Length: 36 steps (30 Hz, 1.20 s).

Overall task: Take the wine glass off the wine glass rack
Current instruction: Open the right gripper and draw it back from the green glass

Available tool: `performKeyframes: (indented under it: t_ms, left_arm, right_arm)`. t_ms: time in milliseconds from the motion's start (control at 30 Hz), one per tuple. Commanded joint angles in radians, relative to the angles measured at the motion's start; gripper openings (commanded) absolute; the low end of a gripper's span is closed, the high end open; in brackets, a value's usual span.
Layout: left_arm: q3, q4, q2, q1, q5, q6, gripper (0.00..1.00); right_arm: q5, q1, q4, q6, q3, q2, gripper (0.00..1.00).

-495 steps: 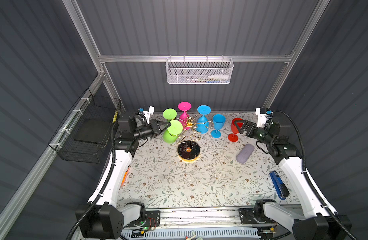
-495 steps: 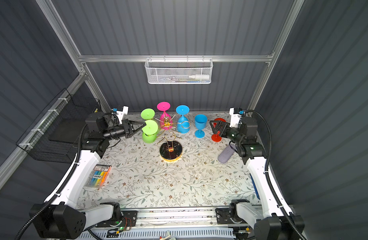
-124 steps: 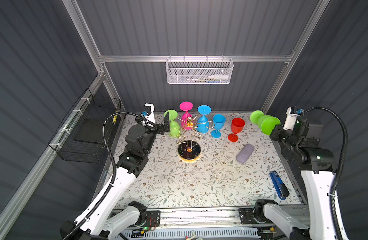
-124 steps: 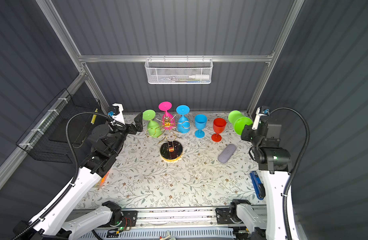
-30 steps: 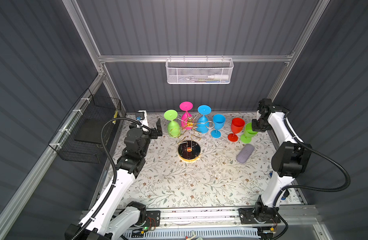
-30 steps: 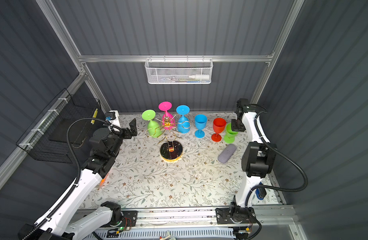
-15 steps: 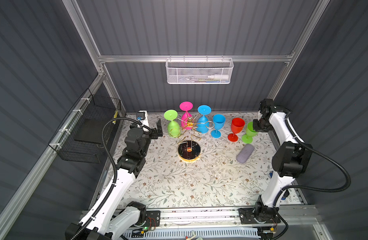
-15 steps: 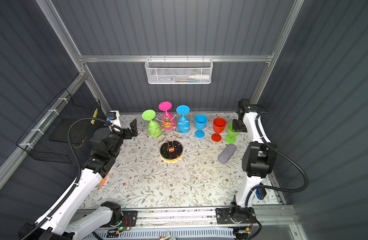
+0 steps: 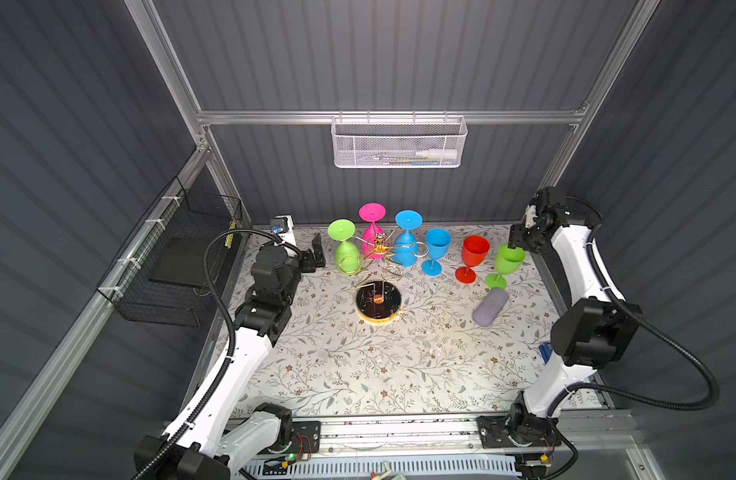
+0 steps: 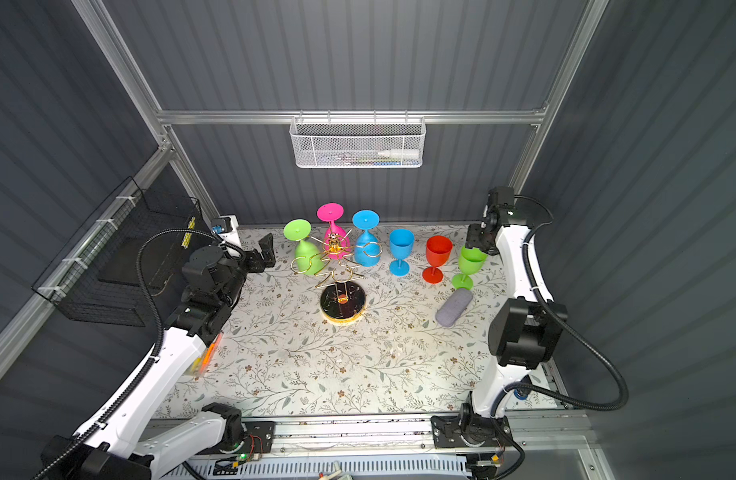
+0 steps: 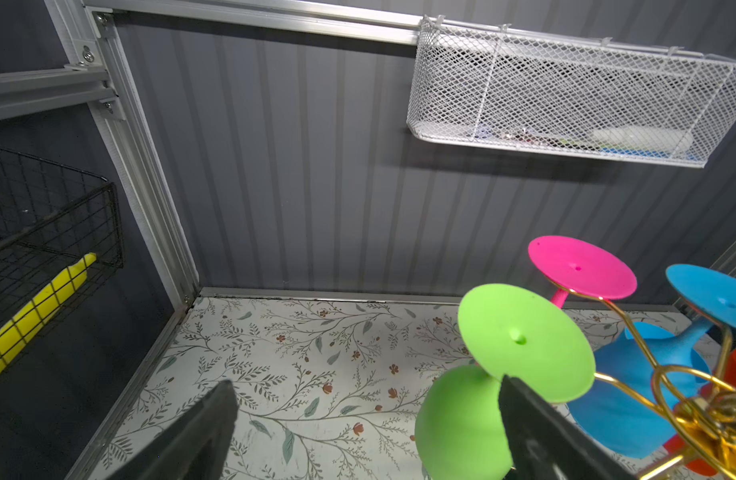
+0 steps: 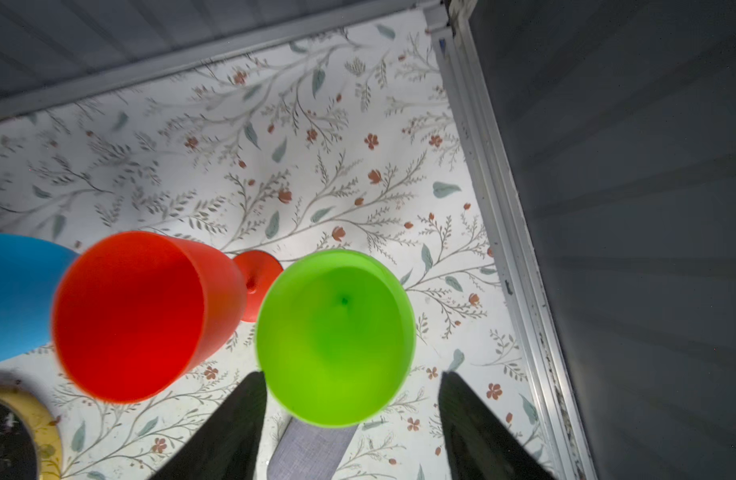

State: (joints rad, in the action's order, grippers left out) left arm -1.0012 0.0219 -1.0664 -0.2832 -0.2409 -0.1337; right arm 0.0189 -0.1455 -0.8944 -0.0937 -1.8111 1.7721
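left claw (image 9: 316, 254) gapes wide and empty; the hung green glass (image 9: 346, 257) sits upside down on the wine glass rack (image 9: 379, 300), just beside one finger. closing off-centre could shove the bowl and tip the stand. right claw (image 12: 349, 374) is spread, holding nothing, astride the upright green glass (image 12: 333, 336); a crooked lift may knock it into the red glass (image 12: 142, 316) alongside.

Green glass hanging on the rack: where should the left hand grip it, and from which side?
I'd grip the green glass by its bowl, from the outer side beside the open left hand. It hangs upside down, stem in a loop of the rack, foot on top, leaving only the bowl free.
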Motion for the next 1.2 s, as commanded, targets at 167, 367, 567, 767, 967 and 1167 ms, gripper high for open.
performKeyframes:
  t_ms: [167,367,567,767,967,1167]
  left_arm:
    - [-0.185,-0.144,-0.127,0.35,0.65,-0.389,0.95]
    - [-0.2,0.014,-0.23,0.409,1.01,-0.564,0.87]
    - [-0.236,0.019,-0.316,0.408,1.14,-0.578,0.81]
    - [-0.269,-0.051,-0.365,0.391,1.138,-0.534,0.78]
    - [-0.335,-0.149,-0.41,0.323,1.097,-0.452,0.75]
    - [-0.372,-0.175,-0.452,0.281,1.064,-0.432,0.67]
  right_arm:
    - [-0.258,-0.01,0.357,-0.108,0.325,-0.341,0.78]
    - [-0.424,-0.009,0.489,-0.17,0.559,-0.579,0.85]
    - [-0.563,-0.006,0.582,-0.234,0.727,-0.739,0.89]
    - [-0.608,0.02,0.625,-0.271,0.822,-0.82,0.91]
    - [-0.616,0.056,0.589,-0.264,0.843,-0.857,0.91]
    - [-0.623,0.085,0.616,-0.308,0.896,-0.885,0.91]
